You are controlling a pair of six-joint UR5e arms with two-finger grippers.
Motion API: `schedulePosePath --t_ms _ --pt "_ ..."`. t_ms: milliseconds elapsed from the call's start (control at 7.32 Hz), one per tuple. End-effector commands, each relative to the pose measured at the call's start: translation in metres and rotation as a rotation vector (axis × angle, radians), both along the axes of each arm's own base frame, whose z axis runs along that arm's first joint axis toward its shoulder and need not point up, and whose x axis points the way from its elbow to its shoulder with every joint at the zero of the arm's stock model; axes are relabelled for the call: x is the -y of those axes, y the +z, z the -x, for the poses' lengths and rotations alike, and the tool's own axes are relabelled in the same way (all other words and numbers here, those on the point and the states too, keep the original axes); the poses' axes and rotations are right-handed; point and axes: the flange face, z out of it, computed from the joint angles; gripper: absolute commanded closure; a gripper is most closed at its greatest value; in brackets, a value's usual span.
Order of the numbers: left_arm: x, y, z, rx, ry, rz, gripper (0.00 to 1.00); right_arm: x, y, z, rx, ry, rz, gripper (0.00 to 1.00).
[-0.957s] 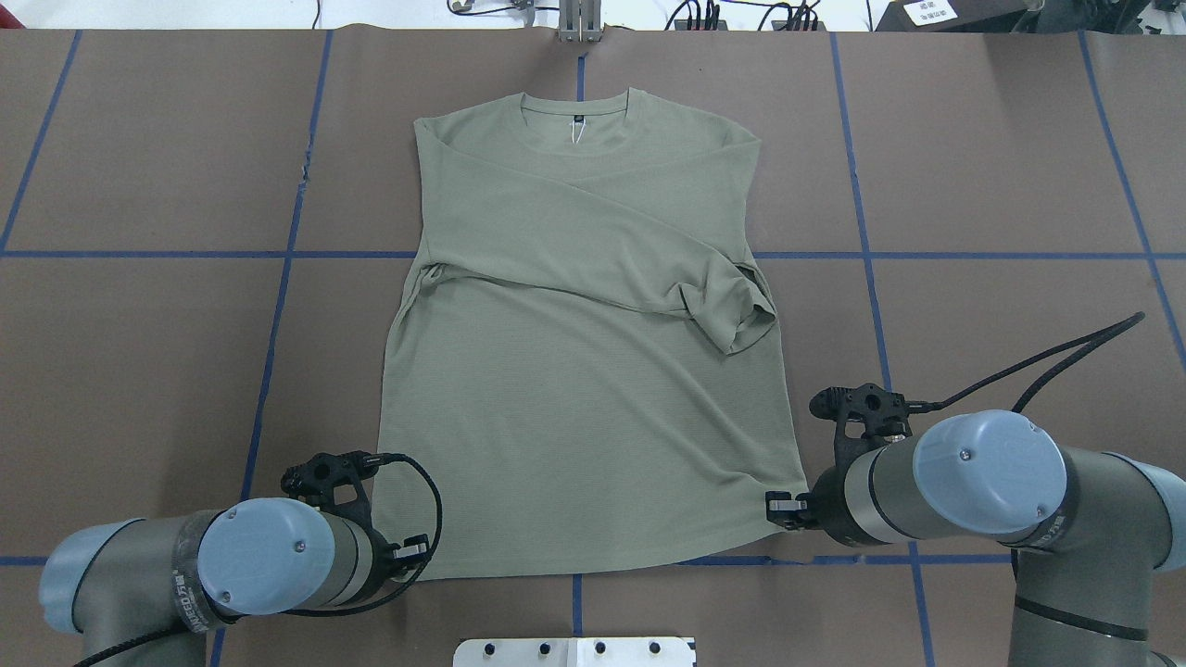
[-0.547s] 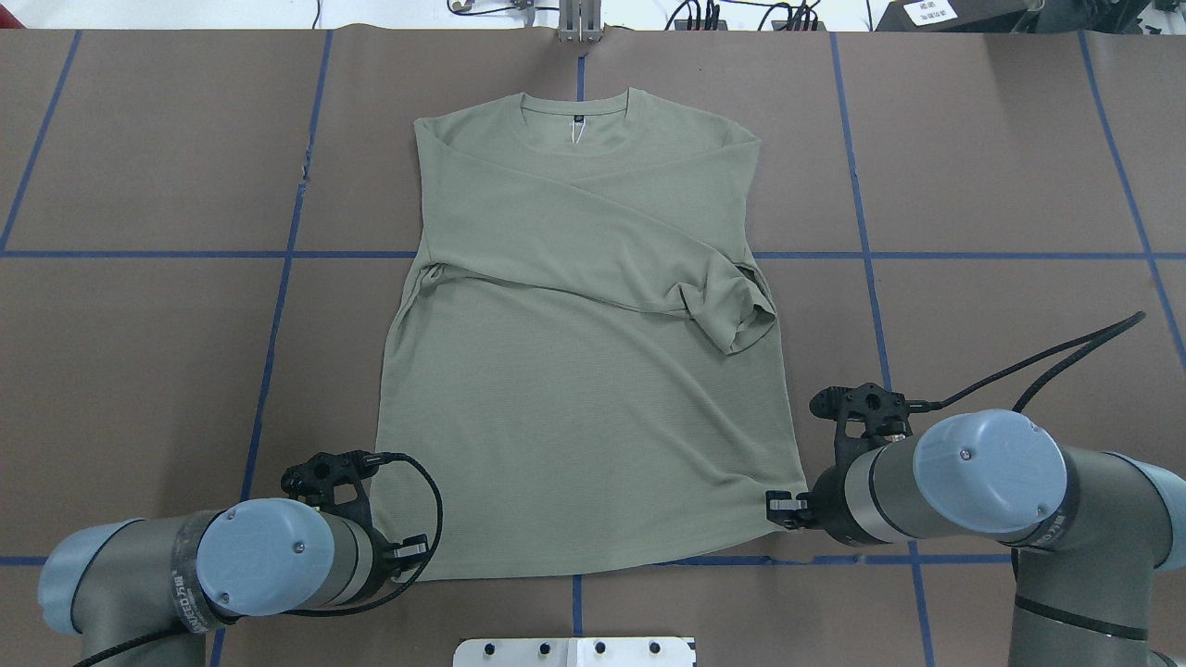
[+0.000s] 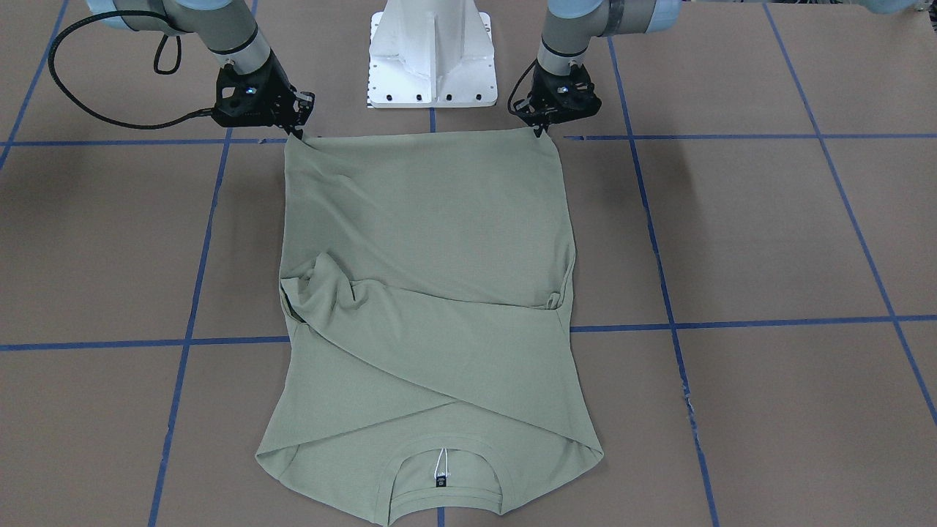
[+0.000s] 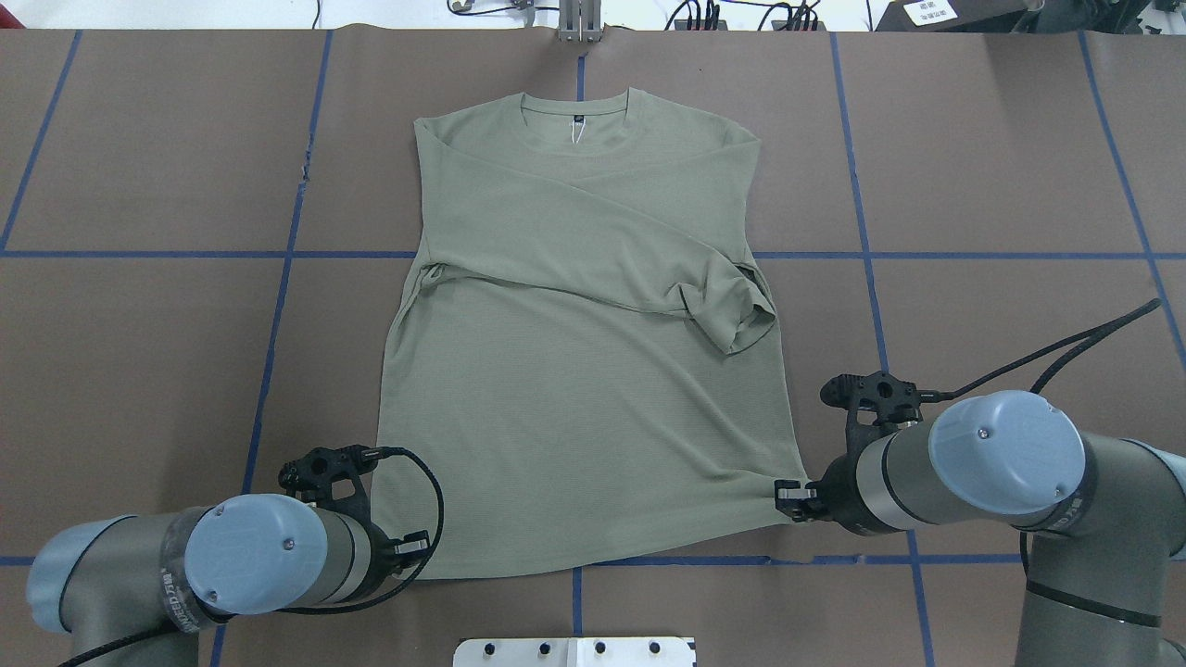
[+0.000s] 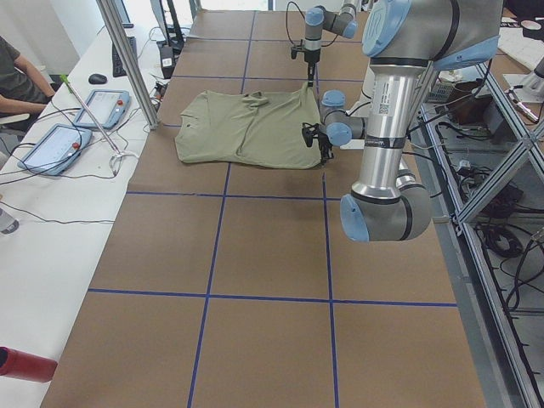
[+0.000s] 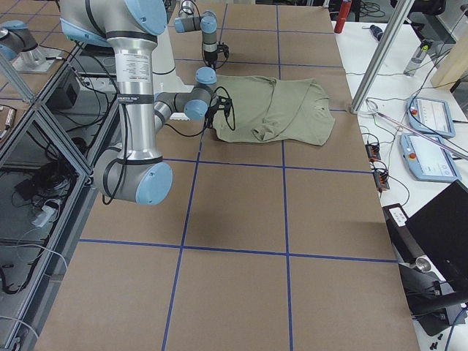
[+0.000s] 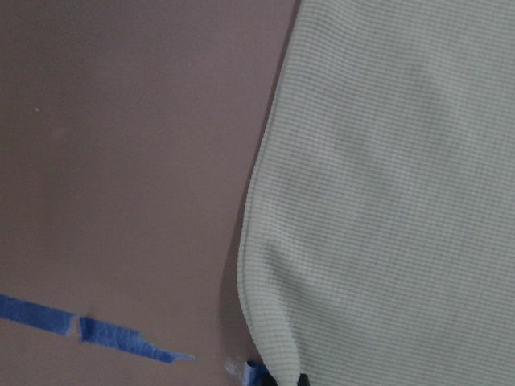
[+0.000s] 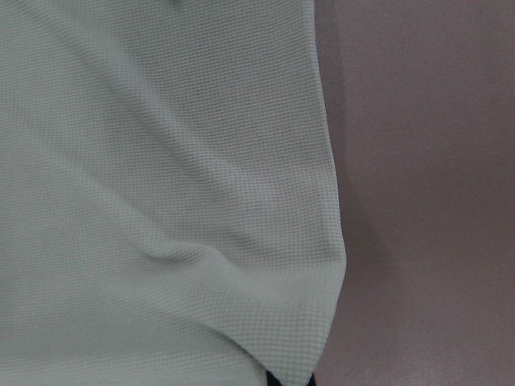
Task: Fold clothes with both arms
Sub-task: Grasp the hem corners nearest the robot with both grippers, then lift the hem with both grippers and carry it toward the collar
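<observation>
On one table [image 3: 732,234], one shirt [image 3: 432,241], left tool [image 3: 541,129], right tool [image 3: 298,130] pinching hem

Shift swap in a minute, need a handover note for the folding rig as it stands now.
Left gripper: shut on the shirt at the hem corner on its side.
Right gripper: shut on the other hem corner.
Shirt: flat on the table, collar away from the robot.
Done: both sleeves folded across the chest, one cuff bunched.
Left: likely carry the hem up toward the collar, then release.
</observation>
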Motion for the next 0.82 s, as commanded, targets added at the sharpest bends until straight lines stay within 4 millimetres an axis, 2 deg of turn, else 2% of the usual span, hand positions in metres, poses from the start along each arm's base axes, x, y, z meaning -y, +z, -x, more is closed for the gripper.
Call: schedulePosePath --t_ms 0,273,410,683 --pt "-0.004 -0.027 0.024 -0.061 0.001 -0.007 1.0 -0.003 0.002 -0.022 0.002 -0.008 0.013 1.0" --pt "-0.014 -0.049 0.056 -0.119 0.002 -0.009 1.0 -0.017 -0.006 -0.045 0.029 -0.043 0.033 1.0" --pt "-0.024 -0.062 0.066 -0.151 -0.001 0.019 1.0 -0.025 -0.006 -0.057 0.036 -0.076 0.059 1.0" --pt "-0.065 -0.088 0.089 -0.17 0.059 0.059 1.0 -0.042 -0.007 -0.072 0.053 -0.158 0.126 1.0"
